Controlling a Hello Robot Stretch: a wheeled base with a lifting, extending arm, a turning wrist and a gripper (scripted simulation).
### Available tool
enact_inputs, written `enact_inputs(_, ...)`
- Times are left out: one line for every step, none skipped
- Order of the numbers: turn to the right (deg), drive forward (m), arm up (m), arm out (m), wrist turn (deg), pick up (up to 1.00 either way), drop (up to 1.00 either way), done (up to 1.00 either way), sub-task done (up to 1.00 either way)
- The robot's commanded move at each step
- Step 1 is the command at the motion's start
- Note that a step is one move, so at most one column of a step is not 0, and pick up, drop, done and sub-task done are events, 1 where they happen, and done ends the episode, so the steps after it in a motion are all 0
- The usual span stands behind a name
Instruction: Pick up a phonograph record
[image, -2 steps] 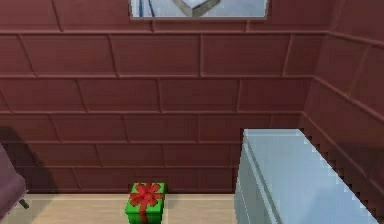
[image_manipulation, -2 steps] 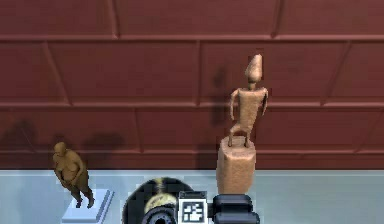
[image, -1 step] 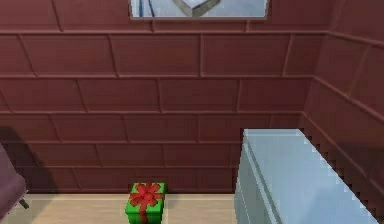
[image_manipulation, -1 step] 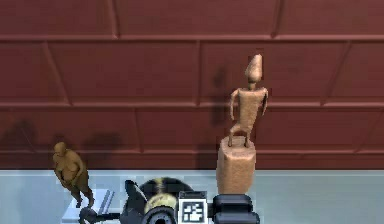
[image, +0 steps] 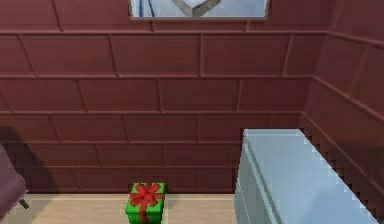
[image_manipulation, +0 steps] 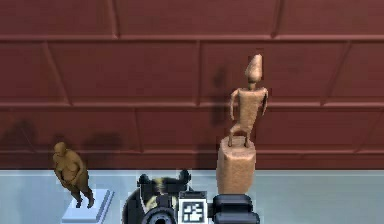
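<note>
At the arm side view's bottom edge sits the gripper's dark rounded body, with a white marked square just right of it. It lies over a pale blue-grey tabletop. I cannot make out its far end, so I cannot tell whether it holds anything. A tall wooden figure statue on a block stands right of the gripper. A small squat brown statue on a white base stands to its left.
A dark red brick wall closes the forward view, with a framed panel at its top. A green gift box with a red ribbon sits on the floor. A pale blue cabinet stands at the right and a dark purple seat at the left edge.
</note>
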Motion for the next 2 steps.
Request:
enact_inputs(0.0, 0.0, -0.3, 0.0, 0.0, 0.0, 0.0, 0.0, 0.0)
enact_inputs(0.0, 0.0, 0.0, 0.0, 0.0, 1.0, 0.0, 0.0, 0.0)
